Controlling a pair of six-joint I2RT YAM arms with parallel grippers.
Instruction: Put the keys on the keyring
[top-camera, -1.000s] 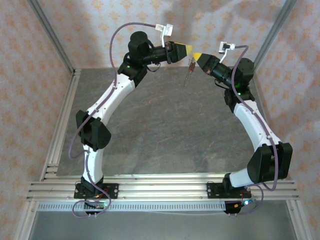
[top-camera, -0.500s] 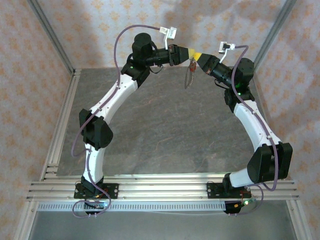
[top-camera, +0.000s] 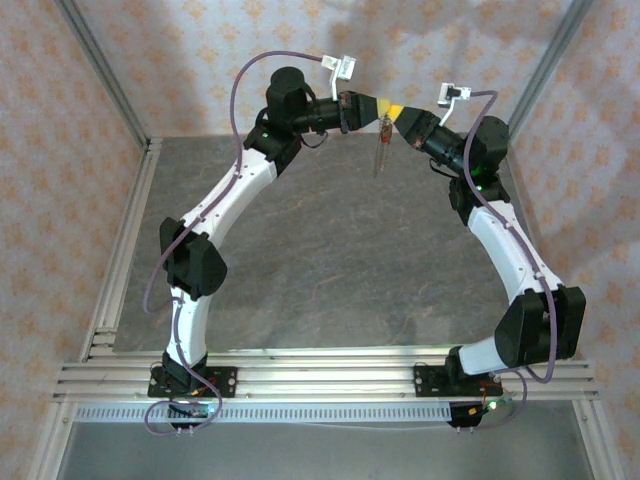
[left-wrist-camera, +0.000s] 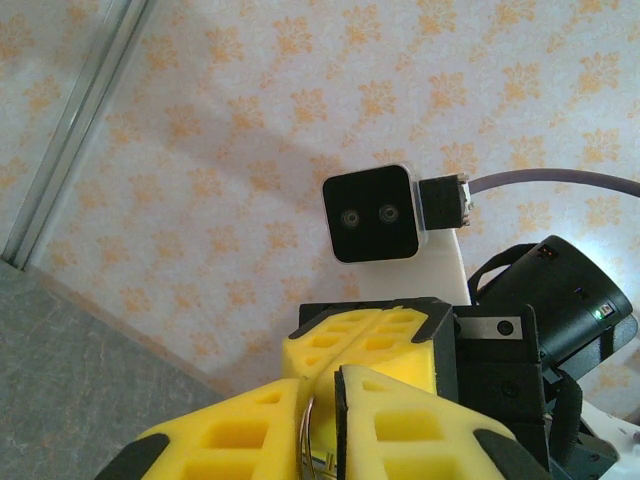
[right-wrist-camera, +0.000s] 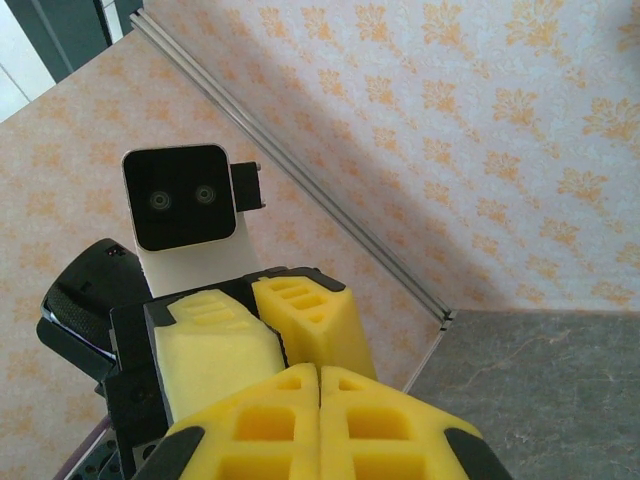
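Pose: left arm (top-camera: 225, 200), right arm (top-camera: 505, 240) both arched high toward 12 o'clock. Contact: left gripper (top-camera: 380, 103) tip-to-tip with right gripper (top-camera: 397, 111); one second back, apart. Grip: left fingers (left-wrist-camera: 240, 440) part open around keyring (left-wrist-camera: 306, 435); right pads (right-wrist-camera: 380, 420) pressed together, content unseen. Below tips, chain (top-camera: 381, 148) hangs toward 6 o'clock, straighter than before.

You'll see the left end effector (top-camera: 379, 102) has swung right at the far side of the bench, closing the gap to the right end effector (top-camera: 398, 112). Their yellow tips now meet. The keyring (left-wrist-camera: 305, 438) now sits between its fingers (left-wrist-camera: 215, 440), and the chain (top-camera: 380, 148) hangs steeper.
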